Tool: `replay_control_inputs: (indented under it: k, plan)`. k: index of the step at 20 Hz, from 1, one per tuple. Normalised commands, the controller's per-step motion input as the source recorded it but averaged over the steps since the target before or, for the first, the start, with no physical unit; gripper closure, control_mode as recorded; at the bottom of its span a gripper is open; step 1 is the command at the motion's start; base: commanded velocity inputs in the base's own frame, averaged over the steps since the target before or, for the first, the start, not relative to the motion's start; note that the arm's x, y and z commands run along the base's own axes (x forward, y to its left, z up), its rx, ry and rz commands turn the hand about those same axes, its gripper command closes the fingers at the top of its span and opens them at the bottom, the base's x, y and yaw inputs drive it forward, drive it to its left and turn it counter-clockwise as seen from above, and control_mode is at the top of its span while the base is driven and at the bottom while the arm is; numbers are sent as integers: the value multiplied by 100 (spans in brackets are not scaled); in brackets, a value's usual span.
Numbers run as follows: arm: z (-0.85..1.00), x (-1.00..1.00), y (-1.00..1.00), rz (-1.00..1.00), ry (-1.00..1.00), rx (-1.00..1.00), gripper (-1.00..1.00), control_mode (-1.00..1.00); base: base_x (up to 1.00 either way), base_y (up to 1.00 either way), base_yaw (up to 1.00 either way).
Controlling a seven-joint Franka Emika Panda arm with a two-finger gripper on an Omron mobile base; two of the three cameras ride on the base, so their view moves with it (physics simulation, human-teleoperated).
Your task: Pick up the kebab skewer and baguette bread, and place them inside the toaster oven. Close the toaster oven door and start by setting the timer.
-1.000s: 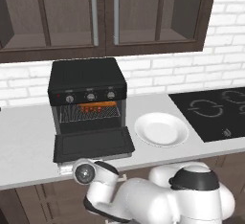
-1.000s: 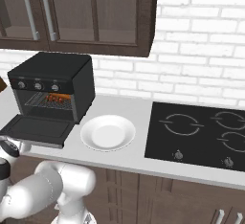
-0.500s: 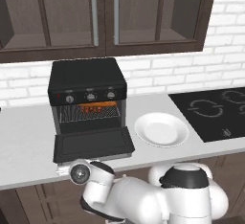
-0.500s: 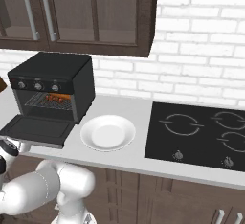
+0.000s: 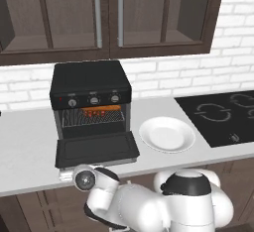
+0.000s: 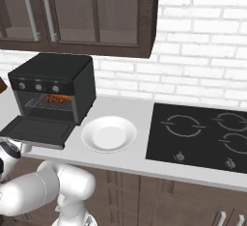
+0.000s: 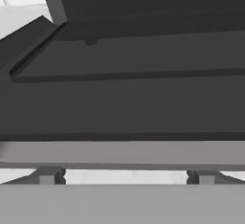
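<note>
Claw spread wide, gripping nothing, low at table point(image 5: 30, 146) edge under the dropped toaster oven door point(image 5: 96, 149), likely placed to lift it shut. Orange food point(image 5: 101, 111), probably baguette bread and kebab skewer, rests on the rack inside toaster oven point(image 5: 92, 85). White plate point(image 5: 167, 134) beside it.

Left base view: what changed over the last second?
The upper arm shifted slightly, while the wrist stayed almost still at the counter's front edge, below the toaster oven door. Nothing was gripped or released. The door stays down, the food stays on the rack, and the white plate hasn't moved.
</note>
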Motion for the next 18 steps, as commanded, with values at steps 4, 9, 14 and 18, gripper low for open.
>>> replay_control_inputs:
  k: [4, 9, 14, 18]
  plan:
    - [11, 34, 0, 4, -2, 0, -100, -100, 0, 0, 0]
    - [14, 33, 0, 1, 0, 0, -100, -100, 0, 0, 0]
    - [24, 31, 0, 0, 0, 0, -100, -100, 0, 0, 0]
    - [33, 30, 0, 0, 0, 0, -100, -100, 0, 0, 0]
